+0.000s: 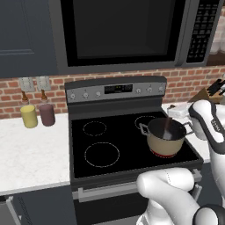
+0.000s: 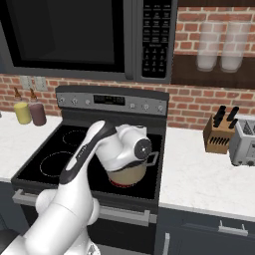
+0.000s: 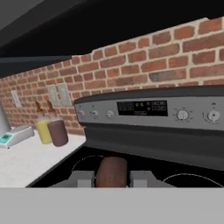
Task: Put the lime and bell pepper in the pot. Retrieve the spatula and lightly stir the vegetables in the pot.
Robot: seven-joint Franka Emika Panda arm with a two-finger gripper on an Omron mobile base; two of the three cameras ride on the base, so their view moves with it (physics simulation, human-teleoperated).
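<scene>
Jaws: closed on the spatula (image 3: 111, 171); in the hand view its reddish-brown handle sits clamped between the two fingers (image 3: 81, 178), with the gripper (image 3: 111, 178) looking across the stove (image 1: 110, 145) toward the control panel.
Spatula: in the left base view a thin dark shaft (image 1: 167, 127) stands nearly upright inside the pot (image 1: 165, 140), its lower end lost in the dark interior; the blade cannot be seen.
Pot: on the stove's front right burner, tan wall, red bottom rim, grey loop handle toward the left in the left base view; in the right base view the arm's wrist covers most of it (image 2: 130, 175).
Vegetables: not visible inside the pot, so whether the pepper and lime are in it cannot be told.
Key relation: the spatula's long axis runs roughly vertical, down from the hand into the pot, so the pot's contents lie below the jaws along the handle.
Step, as judged: stirring stage; the next move likely calls for small sideways sweeps with the shaft kept off the pot wall.
Risk: a wide sweep could push the pot across the burner.
</scene>
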